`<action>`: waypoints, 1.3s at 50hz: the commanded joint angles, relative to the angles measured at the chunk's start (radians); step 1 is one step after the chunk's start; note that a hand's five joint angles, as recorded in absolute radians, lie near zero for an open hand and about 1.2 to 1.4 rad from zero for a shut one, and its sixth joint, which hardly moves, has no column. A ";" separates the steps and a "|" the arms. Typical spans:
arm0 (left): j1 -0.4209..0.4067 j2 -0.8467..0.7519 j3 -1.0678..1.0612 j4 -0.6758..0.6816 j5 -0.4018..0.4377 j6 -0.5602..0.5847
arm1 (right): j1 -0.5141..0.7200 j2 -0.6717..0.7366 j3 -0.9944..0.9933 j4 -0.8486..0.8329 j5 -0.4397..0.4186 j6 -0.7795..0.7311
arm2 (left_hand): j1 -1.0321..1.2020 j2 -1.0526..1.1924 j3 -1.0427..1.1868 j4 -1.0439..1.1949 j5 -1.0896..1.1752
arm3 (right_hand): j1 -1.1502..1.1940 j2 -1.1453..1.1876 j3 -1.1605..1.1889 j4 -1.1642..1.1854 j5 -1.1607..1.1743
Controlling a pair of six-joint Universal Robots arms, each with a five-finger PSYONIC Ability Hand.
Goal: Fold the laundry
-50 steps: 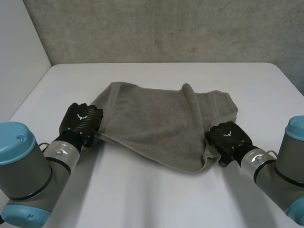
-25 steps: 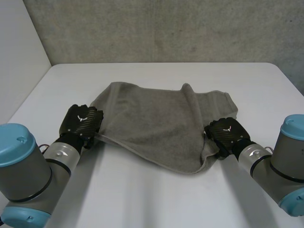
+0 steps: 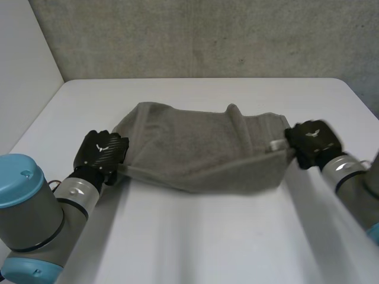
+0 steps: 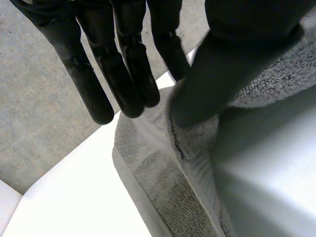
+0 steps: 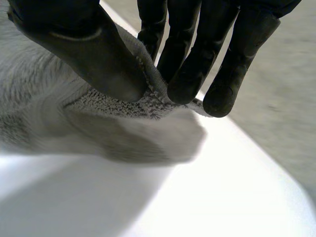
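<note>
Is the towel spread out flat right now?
No. The grey towel is bunched, its near edge pinched by the left hand and right hand.

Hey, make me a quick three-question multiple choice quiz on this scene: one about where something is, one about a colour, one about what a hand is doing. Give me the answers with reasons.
1. Where on the towel is the right hand?
A. at its right end
B. on its middle
C. at its left end

2. What colour is the towel?
A. red
B. grey
C. blue

3. What is the left hand doing?
A. hanging open, away from the towel
B. closed in a fist on nothing
C. pinching the towel's edge

Answers:
1 A: the head view shows it at the towel's right end, and its wrist view shows a corner held between thumb and fingers.
2 B: the terry cloth is grey in every view.
3 C: its wrist view shows the towel's edge caught between thumb and fingers.
</note>
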 commanded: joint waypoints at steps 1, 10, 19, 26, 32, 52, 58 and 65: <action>-0.001 -0.003 -0.013 -0.001 0.000 0.003 | -0.074 -0.082 0.001 0.119 0.039 -0.060 | -0.431 -0.431 -0.433 -0.431 -0.427 | 0.083 0.062 0.057 0.058 0.057; -0.001 -0.021 -0.011 -0.001 0.000 0.004 | -0.155 -0.092 0.009 0.214 0.031 -0.184 | -0.563 -0.563 -0.565 -0.563 -0.559 | 0.083 0.062 0.057 0.058 0.057; 0.001 -0.020 -0.012 -0.013 0.002 0.006 | -0.158 -0.060 0.010 0.214 0.027 -0.182 | -0.542 -0.542 -0.544 -0.543 -0.539 | 0.083 0.062 0.057 0.058 0.057; 0.001 -0.029 -0.016 -0.050 0.041 0.052 | -0.155 -0.051 0.012 0.211 0.027 -0.181 | -0.501 -0.501 -0.503 -0.502 -0.498 | 0.083 0.062 0.057 0.058 0.057; 0.011 -0.059 0.000 -0.087 0.089 0.127 | -0.155 -0.037 0.012 0.211 0.025 -0.181 | -0.510 -0.510 -0.512 -0.510 -0.506 | 0.083 0.062 0.057 0.058 0.057; 0.090 -0.144 0.061 -0.160 0.092 0.150 | -0.155 -0.022 0.013 0.208 0.025 -0.181 | -0.530 -0.531 -0.532 -0.531 -0.527 | 0.083 0.062 0.057 0.058 0.057; 0.090 -0.150 0.066 -0.179 0.091 0.150 | -0.154 -0.016 0.013 0.208 0.026 -0.181 | -0.554 -0.554 -0.556 -0.555 -0.551 | 0.083 0.062 0.057 0.058 0.057; 0.090 -0.156 0.066 -0.171 0.092 0.150 | -0.154 -0.014 0.013 0.208 0.025 -0.181 | -0.554 -0.554 -0.556 -0.555 -0.551 | 0.083 0.062 0.057 0.058 0.057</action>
